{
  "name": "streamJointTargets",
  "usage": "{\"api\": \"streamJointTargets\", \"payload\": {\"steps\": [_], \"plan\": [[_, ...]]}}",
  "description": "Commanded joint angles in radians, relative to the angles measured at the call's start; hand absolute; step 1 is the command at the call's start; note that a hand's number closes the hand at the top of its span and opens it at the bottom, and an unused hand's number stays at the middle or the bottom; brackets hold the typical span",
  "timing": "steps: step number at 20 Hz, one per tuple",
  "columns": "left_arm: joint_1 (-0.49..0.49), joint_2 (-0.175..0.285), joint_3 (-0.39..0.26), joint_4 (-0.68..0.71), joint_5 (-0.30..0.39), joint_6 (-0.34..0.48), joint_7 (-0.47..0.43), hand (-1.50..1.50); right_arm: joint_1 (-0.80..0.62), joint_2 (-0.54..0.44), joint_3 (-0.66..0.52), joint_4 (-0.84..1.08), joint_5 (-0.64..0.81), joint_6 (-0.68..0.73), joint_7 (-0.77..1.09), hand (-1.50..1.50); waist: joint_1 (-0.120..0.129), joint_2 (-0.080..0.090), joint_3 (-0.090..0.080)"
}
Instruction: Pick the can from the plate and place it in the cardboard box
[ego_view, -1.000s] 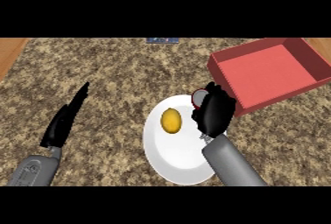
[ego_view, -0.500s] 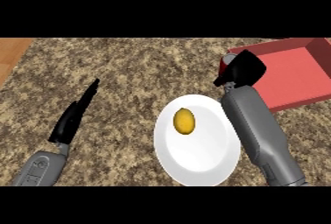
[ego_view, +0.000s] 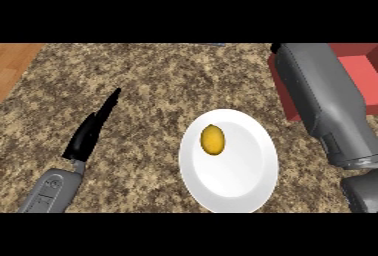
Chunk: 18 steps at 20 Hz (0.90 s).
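A white plate (ego_view: 236, 185) lies on the speckled counter right of centre. On it rests a small yellow oval thing (ego_view: 212, 139); no can shows anywhere. My left hand (ego_view: 90, 134) is at the left, fingers straight and pointing away, holding nothing. At the right my right forearm (ego_view: 325, 105) stretches up over the red box (ego_view: 358, 60) and covers most of it. The right hand itself lies past the picture's upper edge, out of sight.
The brown granite counter (ego_view: 148, 80) spreads between my left hand and the plate. A strip of wooden surface (ego_view: 13, 62) shows past the counter's left edge. The box's near wall (ego_view: 288, 107) stands close to the plate's upper right.
My right arm has moved from the plate's right rim up over the red box, and its hand has gone out of sight. The left hand has kept its pose.
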Motion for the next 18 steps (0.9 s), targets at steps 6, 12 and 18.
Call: {"api": "streamJointTargets", "payload": {"steps": [6,12,18], "plan": [[-0.022,-0.013,0.005,0.015,-0.010,0.015,0.033,0.00,-0.209,-0.057,-0.056,0.159,0.121,0.126,0.301,1.50,-0.032,-0.010,0.001],[-0.014,-0.008,0.028,0.027,0.000,0.018,0.022,0.00,-0.237,-0.088,-0.121,0.186,0.191,0.101,0.302,1.50,-0.056,-0.012,0.002],[0.031,0.008,0.038,0.018,0.001,0.014,0.003,0.00,-0.235,-0.134,-0.203,0.203,0.225,0.146,0.302,1.50,-0.076,-0.025,0.003]]}}
